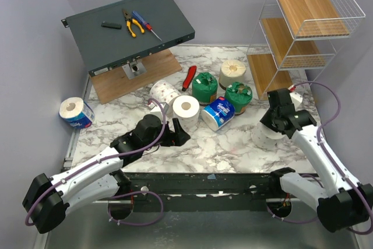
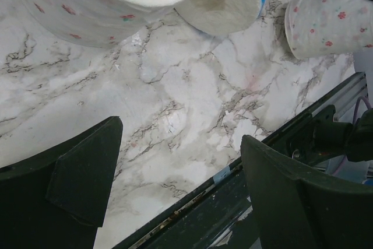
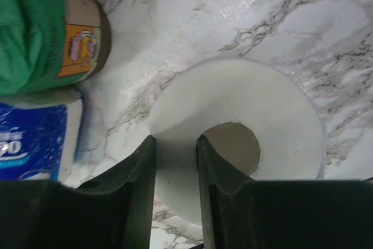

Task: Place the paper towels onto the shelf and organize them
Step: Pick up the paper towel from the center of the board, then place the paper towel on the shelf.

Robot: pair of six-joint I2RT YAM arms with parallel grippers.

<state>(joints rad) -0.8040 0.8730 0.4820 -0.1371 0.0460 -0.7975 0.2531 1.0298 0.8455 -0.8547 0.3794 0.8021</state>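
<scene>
**Caught right gripper (image 3: 176,147) pinching a white roll (image 3: 256,109) near the right edge**

Found its jaws closed onto that roll's wall: one finger (image 3: 217,167) down the core, the other against the outside. Saw the roll standing on end on the marble surface (image 1: 233,144), near the right edge, in front of the shelf (image 1: 303,21) and not touching it. Located the shelf at the far right corner, wood tiers slanted.

Found left gripper (image 1: 182,138) spread wide, holding nothing, fingers (image 2: 81,185) well above bare marble close to the near edge. Spotted the upright speckled roll (image 1: 186,109) just beyond it.

Logged the other rolls mid-surface: tipped speckled roll (image 1: 163,91) behind the upright one; near blue roll (image 1: 218,113) on its side; left green roll (image 1: 205,87) and right green roll (image 1: 239,97) standing behind that; cream roll (image 1: 232,74) farthest back, between the greens. Found the far blue roll (image 1: 76,112) alone at the left edge, well apart from the cluster.

Noted a red-handled tool (image 1: 189,77) lying between the tipped speckled roll and the left green roll. Noted a dark grey box (image 1: 128,27) tilted at the far left corner, pliers (image 1: 133,24) and a screwdriver on its top.
</scene>
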